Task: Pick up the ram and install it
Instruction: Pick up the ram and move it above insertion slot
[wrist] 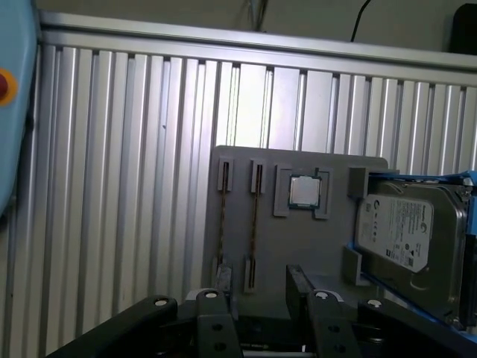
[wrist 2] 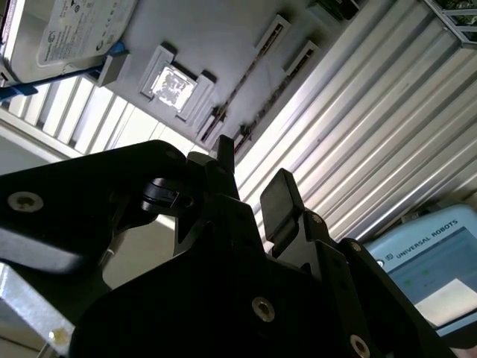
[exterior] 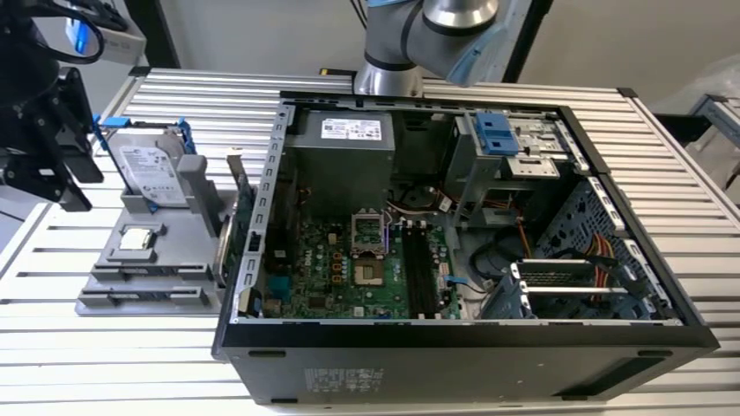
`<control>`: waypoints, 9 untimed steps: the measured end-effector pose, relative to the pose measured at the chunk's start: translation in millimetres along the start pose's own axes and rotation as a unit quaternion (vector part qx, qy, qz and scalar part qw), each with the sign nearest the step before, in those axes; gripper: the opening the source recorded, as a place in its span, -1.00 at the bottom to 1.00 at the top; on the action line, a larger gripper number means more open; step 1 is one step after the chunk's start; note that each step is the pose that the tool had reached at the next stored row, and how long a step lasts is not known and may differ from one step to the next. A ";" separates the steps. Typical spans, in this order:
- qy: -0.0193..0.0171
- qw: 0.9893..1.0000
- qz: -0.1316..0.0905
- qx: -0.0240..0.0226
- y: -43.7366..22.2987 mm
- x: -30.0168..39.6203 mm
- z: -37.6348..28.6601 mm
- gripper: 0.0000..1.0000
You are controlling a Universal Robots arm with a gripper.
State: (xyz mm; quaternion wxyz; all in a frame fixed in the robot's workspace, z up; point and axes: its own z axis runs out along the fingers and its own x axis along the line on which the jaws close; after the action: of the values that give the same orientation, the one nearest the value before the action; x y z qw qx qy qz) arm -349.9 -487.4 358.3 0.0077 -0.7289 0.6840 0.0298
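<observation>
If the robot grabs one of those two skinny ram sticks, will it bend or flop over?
Probably not floppy: the ram looks like a thin, straight board standing on edge in the grey holder. It is likely light, being so narrow. Without the holder's end slots it would probably tip over.

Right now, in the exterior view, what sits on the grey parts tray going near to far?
near ram stick → second ram stick → processor chip → hard drive, standing on edge at the far end.
</observation>
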 end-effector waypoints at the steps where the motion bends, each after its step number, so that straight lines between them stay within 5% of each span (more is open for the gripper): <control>1: 0.000 1.000 0.000 0.000 0.0 0.0 0.3 1.00; 9: 0.001 1.000 0.000 0.000 -0.1 -0.1 3.0 1.00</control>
State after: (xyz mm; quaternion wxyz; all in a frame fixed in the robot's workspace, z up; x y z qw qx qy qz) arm -349.9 -487.1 355.3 0.0071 -0.7289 0.6840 0.0293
